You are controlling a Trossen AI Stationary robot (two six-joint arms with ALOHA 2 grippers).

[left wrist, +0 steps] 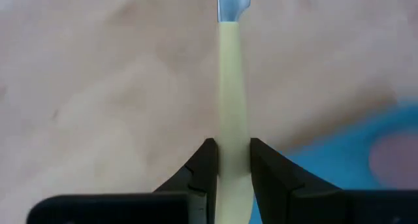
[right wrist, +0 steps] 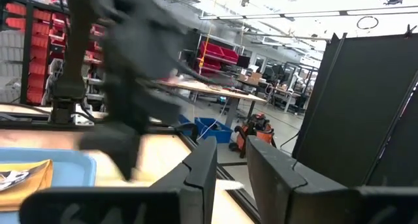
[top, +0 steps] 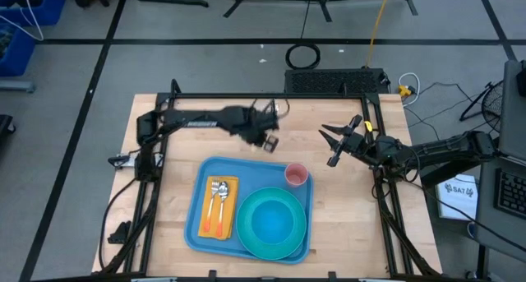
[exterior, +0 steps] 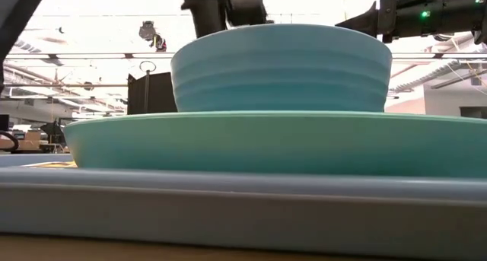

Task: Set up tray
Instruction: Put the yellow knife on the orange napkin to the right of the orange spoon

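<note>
Tray [top: 197,224]: lies at 6 o'clock on the desk [top: 345,208], carrying a turquoise plate [top: 246,237] with a bowl [top: 271,216], a pink cup [top: 296,176] and a napkin [top: 231,206] with cutlery.
Left end effector [top: 269,142]: at 12 o'clock from the tray, closed on a pale yellow knife handle [left wrist: 230,87].
Right end effector [top: 330,142]: at 2 o'clock, above the desk, fingers a little apart, holding nothing.

bowl [top: 271,219] on turquoise plate [top: 297,242] | pink cup [top: 296,176] | fork and spoon [top: 219,195] on orange napkin [top: 217,210]

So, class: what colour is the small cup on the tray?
Pink; the small plastic cup shows best in the high view.
</note>
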